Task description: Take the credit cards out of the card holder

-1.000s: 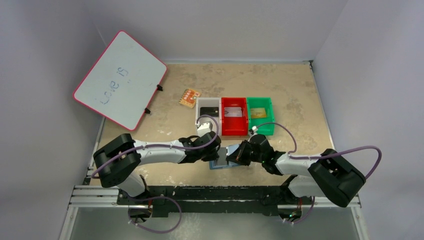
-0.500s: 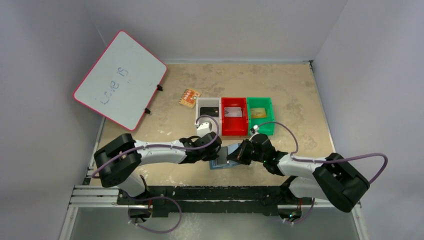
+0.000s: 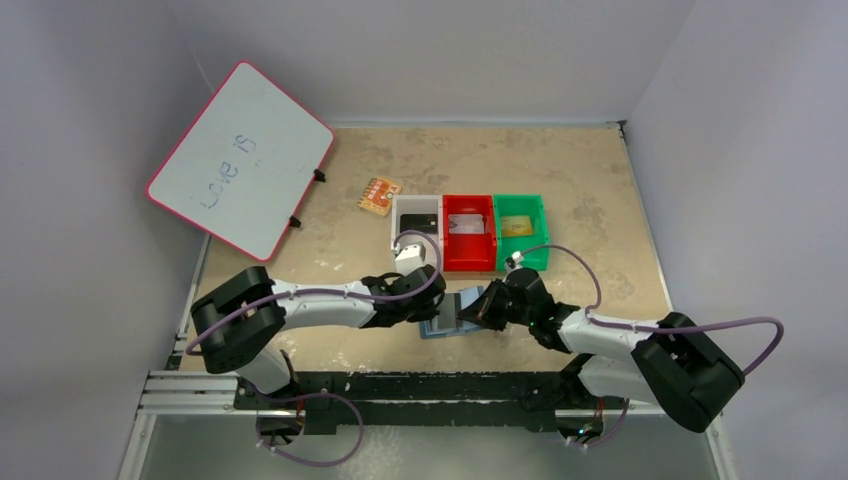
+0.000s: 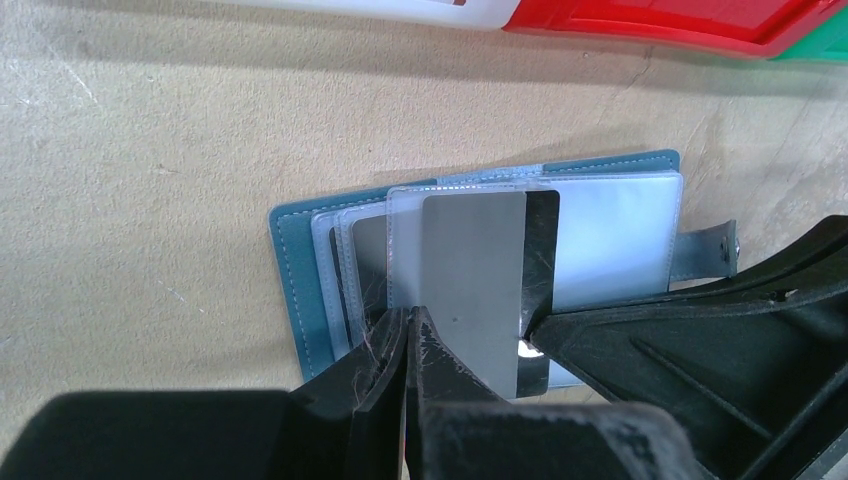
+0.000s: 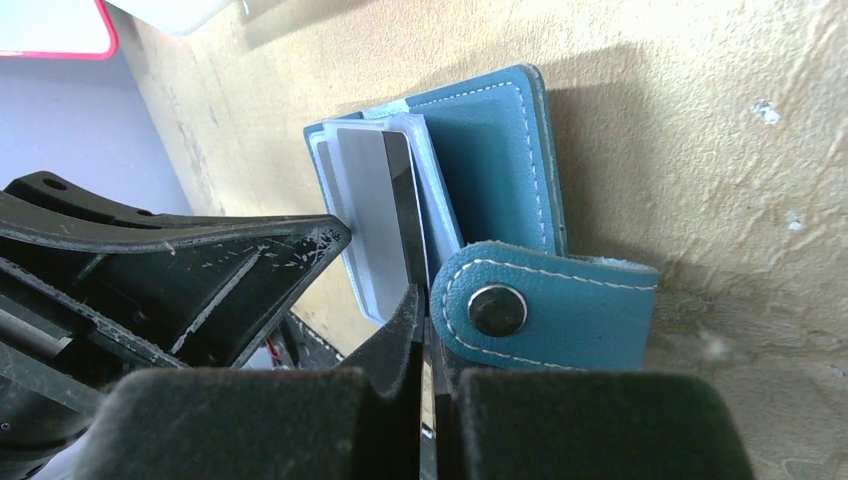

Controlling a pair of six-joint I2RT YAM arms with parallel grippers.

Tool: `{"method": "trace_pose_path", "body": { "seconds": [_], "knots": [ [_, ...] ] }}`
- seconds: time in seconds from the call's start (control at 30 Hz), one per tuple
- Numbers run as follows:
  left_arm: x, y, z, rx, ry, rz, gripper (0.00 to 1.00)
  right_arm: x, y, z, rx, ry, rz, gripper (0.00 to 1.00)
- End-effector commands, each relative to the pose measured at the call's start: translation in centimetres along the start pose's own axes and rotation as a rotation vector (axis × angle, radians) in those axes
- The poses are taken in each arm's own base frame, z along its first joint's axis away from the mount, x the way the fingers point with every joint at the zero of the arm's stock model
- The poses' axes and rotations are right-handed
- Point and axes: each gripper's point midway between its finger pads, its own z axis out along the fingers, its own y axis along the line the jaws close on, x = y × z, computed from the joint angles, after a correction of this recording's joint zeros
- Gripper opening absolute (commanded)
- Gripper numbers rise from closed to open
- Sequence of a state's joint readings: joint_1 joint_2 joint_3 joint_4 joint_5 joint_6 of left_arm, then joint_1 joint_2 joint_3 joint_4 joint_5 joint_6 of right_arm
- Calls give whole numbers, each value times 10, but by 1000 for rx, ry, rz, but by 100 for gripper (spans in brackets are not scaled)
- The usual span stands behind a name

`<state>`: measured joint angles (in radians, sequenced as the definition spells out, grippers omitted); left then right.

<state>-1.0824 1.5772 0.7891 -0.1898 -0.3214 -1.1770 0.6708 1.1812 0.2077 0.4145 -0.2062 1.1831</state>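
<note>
we see the stitched teal leather card holder (image 4: 300,260) lying open just toward the arms from the red plastic bin (image 3: 469,266), which holds a silver card (image 3: 466,223). its clear sleeves are fanned, with a matte grey card (image 4: 475,280) over a black card (image 4: 542,260). our left gripper (image 4: 405,335) is pinched together at a sleeve edge. our right gripper (image 5: 425,300) is shut against the black card.

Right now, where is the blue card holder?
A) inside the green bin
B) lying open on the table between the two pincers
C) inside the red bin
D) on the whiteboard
B: the card holder lies open on the table, with the left pincer and the right pincer at its two sides.
</note>
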Motion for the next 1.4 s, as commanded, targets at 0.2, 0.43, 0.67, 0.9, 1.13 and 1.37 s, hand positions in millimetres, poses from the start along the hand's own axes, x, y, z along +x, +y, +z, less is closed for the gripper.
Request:
{"method": "trace_pose_path", "body": {
  "seconds": [0.2,0.43,0.67,0.9,1.13,1.37],
  "knots": [
    [21,53,7,-202,57,163,0,-4,3,1,-22,-12,-3,9],
    [23,51,7,-229,55,204,0,-14,7,6,-44,-40,12,19],
    [23,53,7,-239,50,210,0,-25,11,7,-103,-50,3,21],
    [23,51,7,-238,49,209,0,-14,19,12,-154,35,-55,17],
    [23,51,7,-239,47,207,0,-7,16,7,-178,52,-44,9],
    [17,49,2,-233,20,202,0,-15,-1,10,-61,15,-21,0]
  ]
}}
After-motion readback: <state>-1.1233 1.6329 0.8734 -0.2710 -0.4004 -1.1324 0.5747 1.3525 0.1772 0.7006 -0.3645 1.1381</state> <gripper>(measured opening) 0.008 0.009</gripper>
